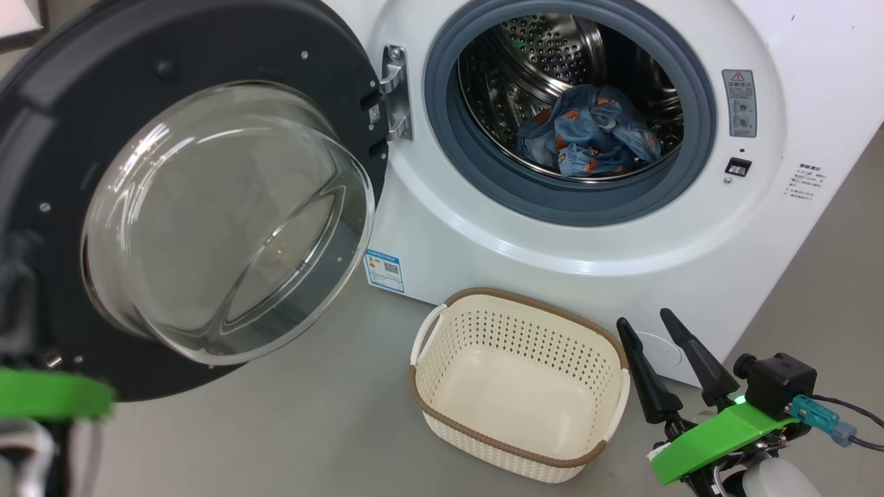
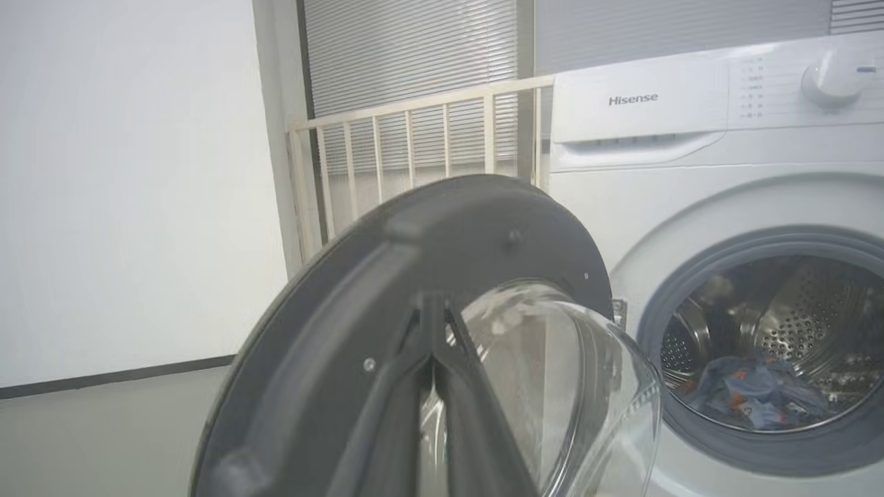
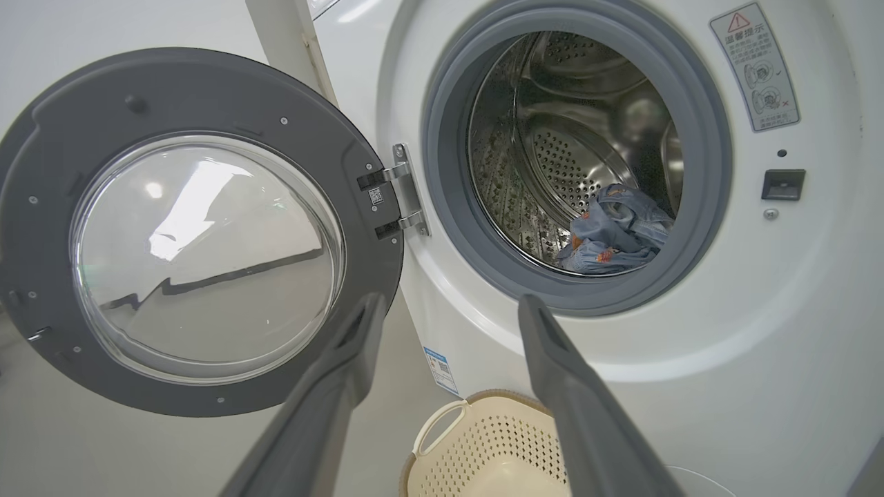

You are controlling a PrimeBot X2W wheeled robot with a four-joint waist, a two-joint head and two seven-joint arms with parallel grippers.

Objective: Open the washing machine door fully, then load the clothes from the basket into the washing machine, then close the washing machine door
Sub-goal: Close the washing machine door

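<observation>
Right gripper point(image 1: 644, 317): two long, black, tapered fingers point(image 1: 649, 386); bright green wrist bracket point(image 1: 718, 435); black box-shaped camera module point(image 1: 784, 383); teal connector point(image 1: 815, 412) with dark cable point(image 1: 853, 407); pale forearm shell point(image 1: 777, 480); left bracket point(image 1: 48, 393) likewise green, blurred.

Bright, even light; glare patches on the glass of the washing machine door point(image 3: 204, 235); head view's lower-left corner is blurred.
</observation>
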